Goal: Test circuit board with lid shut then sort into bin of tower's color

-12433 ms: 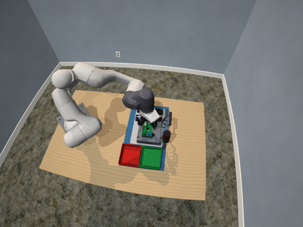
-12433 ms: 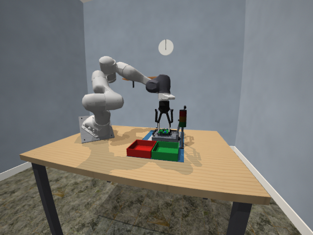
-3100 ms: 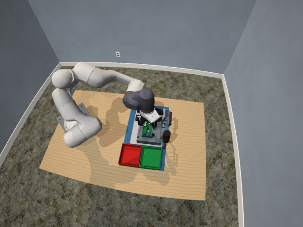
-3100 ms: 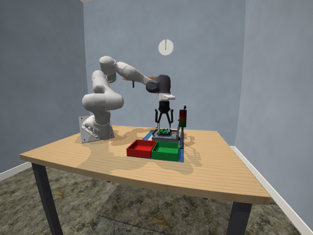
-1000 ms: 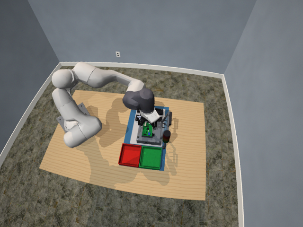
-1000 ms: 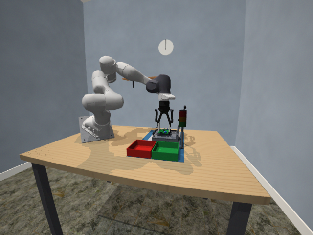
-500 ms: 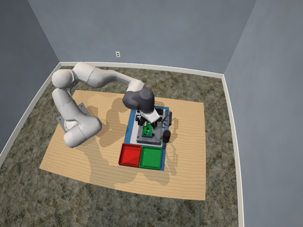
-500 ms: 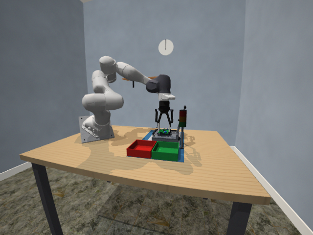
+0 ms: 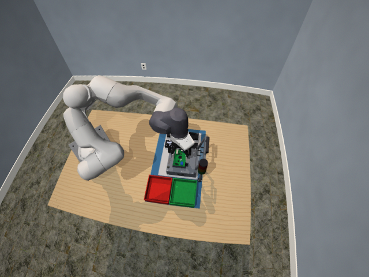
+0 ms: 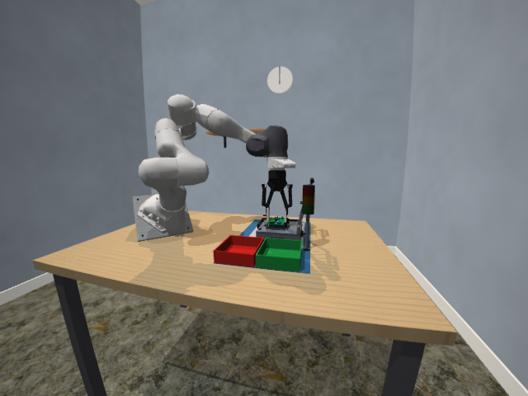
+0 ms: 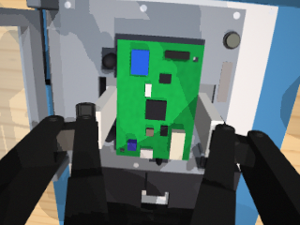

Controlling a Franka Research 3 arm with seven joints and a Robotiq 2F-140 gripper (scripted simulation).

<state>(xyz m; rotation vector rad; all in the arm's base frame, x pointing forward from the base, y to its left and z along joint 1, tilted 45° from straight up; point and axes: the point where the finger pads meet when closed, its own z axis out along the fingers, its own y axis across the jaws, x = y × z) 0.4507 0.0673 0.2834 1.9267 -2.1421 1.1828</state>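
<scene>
The green circuit board lies face up over the grey tester, and it also shows in the top and exterior views. Its white connector is at the end away from the bins, and its blue part is at the end toward them. My gripper points straight down over the tester, with a finger pad against each long edge of the board. It is shut on the board. A black post stands beside the board's edge. I cannot tell whether the board rests on the pins.
The red bin and the green bin stand side by side on the blue mat in front of the tester. The signal tower stands at the tester's right corner; no lamp looks lit. The arm hides most of the tray behind the tester.
</scene>
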